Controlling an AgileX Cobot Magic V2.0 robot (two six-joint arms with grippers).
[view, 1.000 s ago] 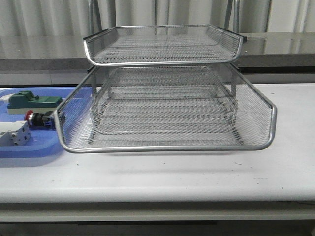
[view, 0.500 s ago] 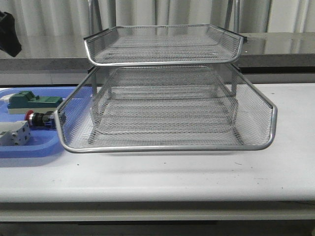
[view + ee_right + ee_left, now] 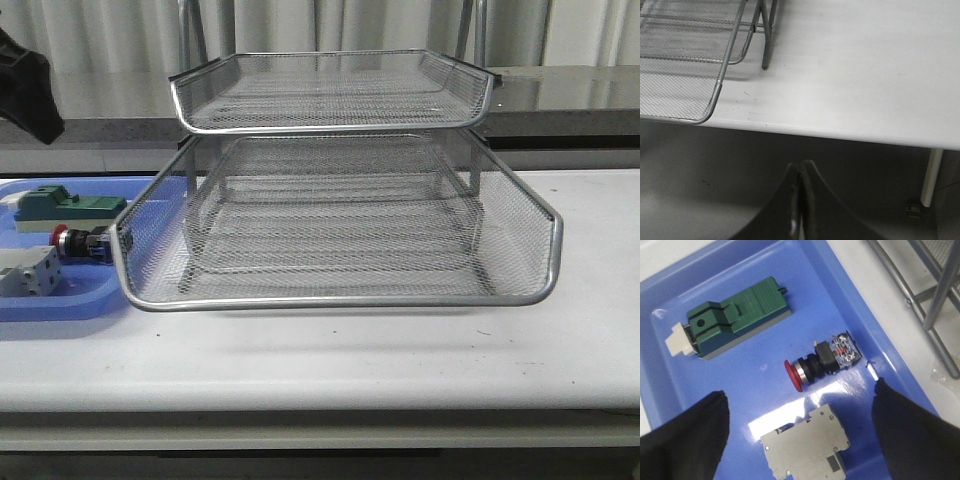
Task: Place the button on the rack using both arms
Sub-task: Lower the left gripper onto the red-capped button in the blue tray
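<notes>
So the left end effector [image 3: 799,440] is hovering spread wide over the blue tray [image 3: 850,305] at the left edge of the table [image 3: 400,350], nothing between its fingers, and in the front view only a black bit of the left arm [image 3: 25,85] is poking in at the far left. The button [image 3: 822,360] is lying on its side in that tray, red cap pointing away from the rack, sitting between the green block [image 3: 732,317] and the white block [image 3: 805,447] and touching neither as far as I can tell. Looks to me like the reach-and-pick step is what's going on, nothing grabbed yet. Next move probably needs the fingers dropping down around the black collar without bumping the white block just beside it. Moving right, the rack [image 3: 335,230] is taking up the middle of the table, two mesh trays showing clearly, no parts in either. Over at the right edge the right end effector [image 3: 799,200] is pinched closed with nothing in it, hanging off the table's front edge. Count: one button, one green block, one white block, one tray, one rack.
</notes>
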